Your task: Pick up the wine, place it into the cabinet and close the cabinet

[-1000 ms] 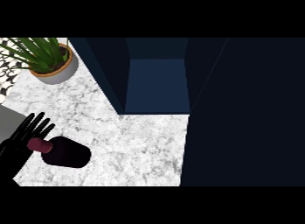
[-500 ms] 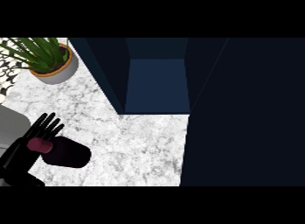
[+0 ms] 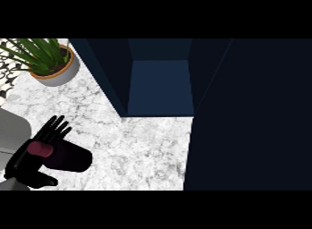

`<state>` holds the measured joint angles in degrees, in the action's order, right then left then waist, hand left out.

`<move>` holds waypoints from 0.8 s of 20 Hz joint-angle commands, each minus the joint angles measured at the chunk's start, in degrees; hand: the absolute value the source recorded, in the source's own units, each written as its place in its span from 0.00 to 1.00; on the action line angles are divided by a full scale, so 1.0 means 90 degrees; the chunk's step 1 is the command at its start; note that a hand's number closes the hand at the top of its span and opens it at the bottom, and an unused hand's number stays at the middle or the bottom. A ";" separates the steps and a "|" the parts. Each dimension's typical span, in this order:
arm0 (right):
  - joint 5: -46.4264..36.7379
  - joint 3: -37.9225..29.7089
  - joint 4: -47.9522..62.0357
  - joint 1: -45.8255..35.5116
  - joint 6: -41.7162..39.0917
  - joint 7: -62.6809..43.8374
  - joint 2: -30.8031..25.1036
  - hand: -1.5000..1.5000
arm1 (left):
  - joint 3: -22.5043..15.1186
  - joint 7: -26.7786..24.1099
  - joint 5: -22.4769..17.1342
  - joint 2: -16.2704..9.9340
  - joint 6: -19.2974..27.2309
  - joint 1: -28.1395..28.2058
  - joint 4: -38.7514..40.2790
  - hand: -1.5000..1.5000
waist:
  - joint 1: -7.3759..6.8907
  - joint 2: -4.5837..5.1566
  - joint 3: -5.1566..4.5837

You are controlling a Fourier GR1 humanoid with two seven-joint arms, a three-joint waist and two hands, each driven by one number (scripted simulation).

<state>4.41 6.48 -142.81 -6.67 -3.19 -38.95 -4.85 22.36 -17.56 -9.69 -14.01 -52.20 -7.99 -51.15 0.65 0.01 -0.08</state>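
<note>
Marble counter [image 3: 138, 138]: L hand [image 3: 27, 162] fingers open at wine [image 3: 62, 155]; potted plant [image 3: 49, 62] beyond, cabinet [image 3: 159, 87] open, well apart.

- wine [image 3: 64, 156]: dark bottle, maroon cap, standing upright at the lower left on the marble desk [image 3: 138, 143], cap pointing up
- cabinet [image 3: 159, 87]: dark blue, open, interior visible, top center, well apart from the wine

One wine bottle [image 3: 65, 157] stands on the desk [image 3: 138, 143], below-left of the one open cabinet [image 3: 159, 85]. One potted plant [image 3: 49, 60] stands left of that cabinet. One hand [image 3: 39, 150] shows beside the bottle.
</note>
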 commanded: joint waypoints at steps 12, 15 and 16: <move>0.0295 -0.0102 -0.0485 0.0012 0.0006 -0.0210 0.0000 0.00 | -0.0456 -0.1222 0.0122 0.0034 -0.0418 -0.0301 0.0875 0.00 | -0.0007 0.0004 -0.0002; 0.0319 0.0050 -0.0779 0.0628 -0.0158 -0.0032 0.0027 0.00 | -0.0608 -0.1151 -0.0064 0.0281 -0.0596 -0.0285 0.0856 1.00 | 0.0070 -0.0012 0.0001; 0.0364 -0.0154 -0.0434 0.0202 -0.0020 0.0046 0.0092 0.00 | -0.0632 -0.0990 -0.0208 0.0189 -0.0790 -0.0230 0.0726 1.00 | -0.0017 -0.0008 0.0004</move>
<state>4.17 6.35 -142.77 -5.55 -3.96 -38.02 -4.72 17.68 -21.80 -9.75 -12.85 -50.05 -9.98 -45.13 0.80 -0.05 -0.08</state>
